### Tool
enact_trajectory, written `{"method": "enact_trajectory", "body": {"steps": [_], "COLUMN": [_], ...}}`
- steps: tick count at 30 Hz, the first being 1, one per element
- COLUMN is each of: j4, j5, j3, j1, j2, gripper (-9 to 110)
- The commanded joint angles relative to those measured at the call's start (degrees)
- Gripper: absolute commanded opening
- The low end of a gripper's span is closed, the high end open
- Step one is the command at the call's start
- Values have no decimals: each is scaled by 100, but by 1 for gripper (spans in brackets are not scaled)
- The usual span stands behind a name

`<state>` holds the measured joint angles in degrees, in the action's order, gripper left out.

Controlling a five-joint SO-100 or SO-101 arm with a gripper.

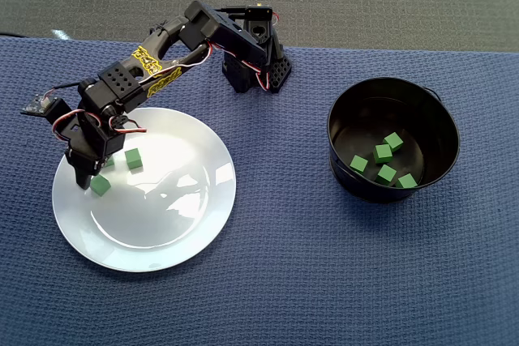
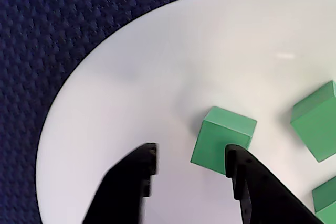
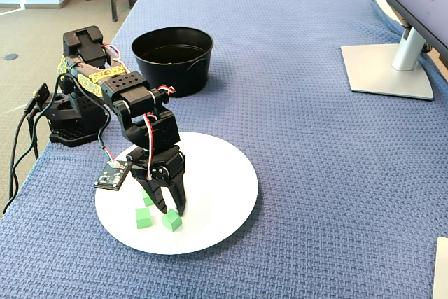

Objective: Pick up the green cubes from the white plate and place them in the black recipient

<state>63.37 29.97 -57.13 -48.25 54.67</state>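
Observation:
The white plate (image 1: 162, 241) (image 2: 131, 77) (image 3: 224, 180) lies on a blue cloth and carries three green cubes. My gripper (image 1: 91, 182) (image 2: 191, 153) (image 3: 168, 209) hangs low over the plate's left part in the overhead view, open and holding nothing. One cube (image 2: 223, 140) (image 1: 100, 185) sits just ahead of the fingertips, and the right finger (image 2: 241, 182) overlaps its near corner. Two more cubes (image 2: 315, 121) (image 2: 328, 200) lie to the right in the wrist view. The black recipient (image 1: 438, 119) (image 3: 171, 68) stands apart from the plate with several green cubes (image 1: 383, 152) inside.
The arm's base (image 1: 255, 62) stands at the cloth's far edge between plate and pot. A monitor stand (image 3: 388, 68) sits at the far right in the fixed view. Cables (image 3: 21, 145) hang off the table edge beside the base.

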Motion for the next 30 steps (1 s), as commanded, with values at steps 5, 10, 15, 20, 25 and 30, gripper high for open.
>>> {"method": "enact_trajectory", "body": {"steps": [5, 10, 15, 20, 25, 30], "j4": [202, 44, 88, 431, 773, 853], "j5": [272, 167, 123, 62, -290, -492], "j3": [413, 545, 536, 466, 475, 325], "j1": [53, -18, -44, 97, 193, 211], "j2": [-9, -343, -457, -246, 62, 255], "gripper": [32, 28, 26, 26, 26, 26]}}
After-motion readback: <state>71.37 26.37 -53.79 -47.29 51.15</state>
